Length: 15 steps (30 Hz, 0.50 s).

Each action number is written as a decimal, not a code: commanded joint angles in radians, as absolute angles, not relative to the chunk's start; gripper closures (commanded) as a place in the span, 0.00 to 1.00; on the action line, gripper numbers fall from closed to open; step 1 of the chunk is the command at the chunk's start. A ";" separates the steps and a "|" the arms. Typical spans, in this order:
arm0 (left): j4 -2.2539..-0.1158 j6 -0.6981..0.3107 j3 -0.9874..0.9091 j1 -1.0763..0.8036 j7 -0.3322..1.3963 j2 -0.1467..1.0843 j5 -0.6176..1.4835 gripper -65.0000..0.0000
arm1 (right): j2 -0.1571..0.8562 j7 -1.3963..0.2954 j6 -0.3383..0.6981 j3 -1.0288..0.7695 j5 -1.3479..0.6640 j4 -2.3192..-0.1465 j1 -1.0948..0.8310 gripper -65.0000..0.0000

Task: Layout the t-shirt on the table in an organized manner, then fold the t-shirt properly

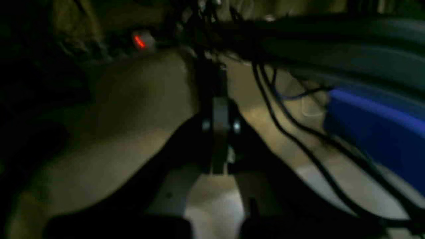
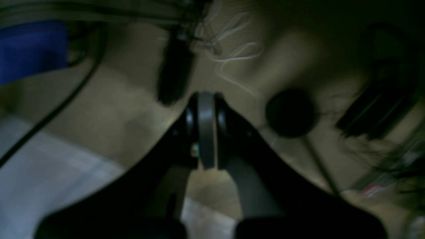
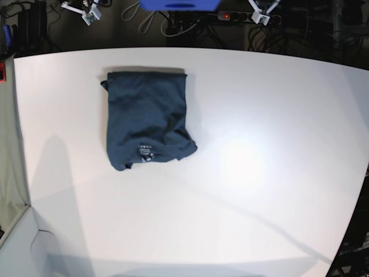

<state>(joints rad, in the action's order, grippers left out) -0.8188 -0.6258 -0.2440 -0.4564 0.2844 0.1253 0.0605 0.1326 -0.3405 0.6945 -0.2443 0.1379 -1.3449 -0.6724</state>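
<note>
On table, one folded t-shirt

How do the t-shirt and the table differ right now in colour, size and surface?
The t-shirt is dark navy; the table is matte white. The t-shirt covers only a small patch toward the base view's left; the table spans nearly the whole view. The t-shirt is folded and creased; the table is smooth. Both lie flat.
</note>
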 commanded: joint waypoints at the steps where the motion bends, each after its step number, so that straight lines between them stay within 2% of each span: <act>1: -0.756 -0.636 -0.229 -0.432 0.229 0.139 0.076 1.00 | 0.139 -0.298 0.698 -0.245 0.131 -1.283 -0.657 1.00; 7: -0.400 -0.631 -0.061 -0.297 -0.033 0.165 0.076 1.00 | 0.136 -0.061 0.698 -0.242 0.133 -0.828 -0.499 1.00; 12: -0.168 -0.618 -0.005 -0.171 -0.093 0.163 0.084 1.00 | 0.137 0.160 0.698 -0.142 0.133 -0.456 -0.352 1.00; 14: -0.151 -0.538 -0.005 -0.148 -0.093 0.160 0.084 1.00 | 0.137 0.214 0.698 -0.090 0.133 -0.357 -0.306 1.00; 15: -0.151 -0.463 -0.005 -0.142 -0.094 0.159 0.084 1.00 | 0.136 0.236 0.645 -0.064 0.133 -0.302 -0.274 1.00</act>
<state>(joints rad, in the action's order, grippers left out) -0.1501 -0.4473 -0.0044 -0.1398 -0.0879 0.1501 0.0837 0.1246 0.2276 0.6418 -0.0616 0.1360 -0.2996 -0.2695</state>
